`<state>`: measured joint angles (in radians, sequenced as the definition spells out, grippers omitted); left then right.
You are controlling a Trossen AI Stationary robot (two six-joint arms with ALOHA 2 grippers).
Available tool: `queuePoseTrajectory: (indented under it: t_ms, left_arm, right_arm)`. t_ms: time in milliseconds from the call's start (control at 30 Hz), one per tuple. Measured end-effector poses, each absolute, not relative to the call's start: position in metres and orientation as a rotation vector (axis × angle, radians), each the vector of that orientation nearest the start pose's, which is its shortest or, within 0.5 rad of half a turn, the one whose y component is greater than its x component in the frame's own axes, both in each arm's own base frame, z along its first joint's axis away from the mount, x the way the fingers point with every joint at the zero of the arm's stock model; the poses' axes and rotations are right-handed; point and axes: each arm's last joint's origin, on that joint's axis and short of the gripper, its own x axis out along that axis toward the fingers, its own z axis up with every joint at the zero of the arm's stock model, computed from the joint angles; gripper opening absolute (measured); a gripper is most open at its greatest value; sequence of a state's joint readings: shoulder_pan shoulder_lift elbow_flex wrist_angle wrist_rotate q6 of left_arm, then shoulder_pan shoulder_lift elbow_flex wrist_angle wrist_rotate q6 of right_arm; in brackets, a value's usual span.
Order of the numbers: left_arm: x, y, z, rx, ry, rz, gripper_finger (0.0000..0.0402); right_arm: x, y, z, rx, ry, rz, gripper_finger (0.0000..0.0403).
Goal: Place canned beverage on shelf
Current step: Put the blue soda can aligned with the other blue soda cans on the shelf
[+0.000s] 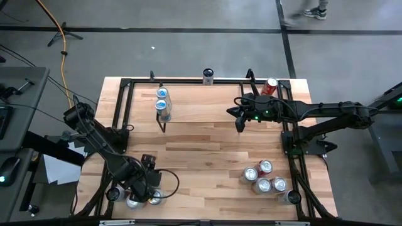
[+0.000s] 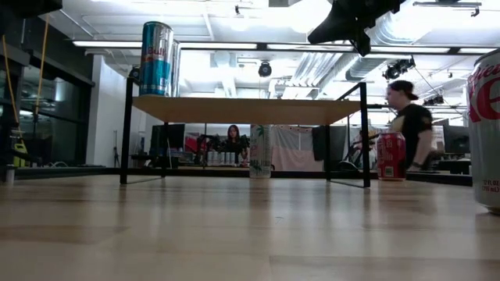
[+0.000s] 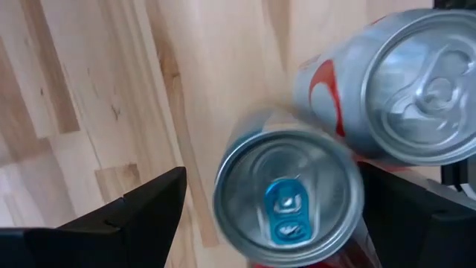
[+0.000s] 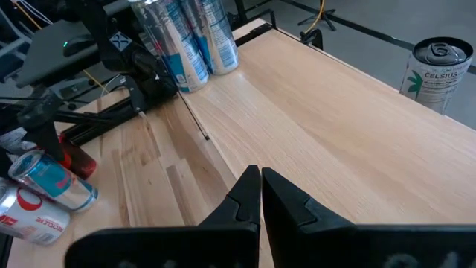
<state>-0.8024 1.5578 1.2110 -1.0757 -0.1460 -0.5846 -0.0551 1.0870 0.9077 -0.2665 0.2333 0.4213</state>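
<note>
My left gripper [image 1: 147,185] hangs open at the table's near left corner, pointing down. Its fingers [image 3: 123,223] stand on either side of an upright silver can with a blue tab [image 3: 286,197], without plain contact. A red-and-white can [image 3: 416,89] stands right beside that one. The shelf [image 1: 220,103] stands toward the far edge on its black legs, with two blue cans [image 1: 163,105] on its left end. My right gripper [image 1: 239,125] hovers shut over the shelf's right part [image 4: 260,175].
A white can [image 1: 208,76] and a red can [image 1: 271,86] stand at the table's far edge behind the shelf. Several cans [image 1: 264,179] cluster near the right front corner. More cans [image 1: 132,201] stand around the left gripper. People show in the room beyond.
</note>
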Motion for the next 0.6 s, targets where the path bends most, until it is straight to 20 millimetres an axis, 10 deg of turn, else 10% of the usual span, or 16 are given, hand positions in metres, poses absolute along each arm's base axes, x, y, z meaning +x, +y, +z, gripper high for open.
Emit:
queuePoseTrajectory:
  t_ms: [333,600]
  left_arm:
    - [0.2014,-0.1977,0.2455,0.217,1.340,-0.165,0.0310]
    - [0.2030,-0.1959,0.2458,0.210,1.340,-0.157,0.0184]
  right_arm:
    - [0.2348,-0.0197,0.3112,0.370,0.379,-0.372,0.0000]
    - [0.2348,-0.0196,0.3112,0.369,0.379,-0.372,0.0000]
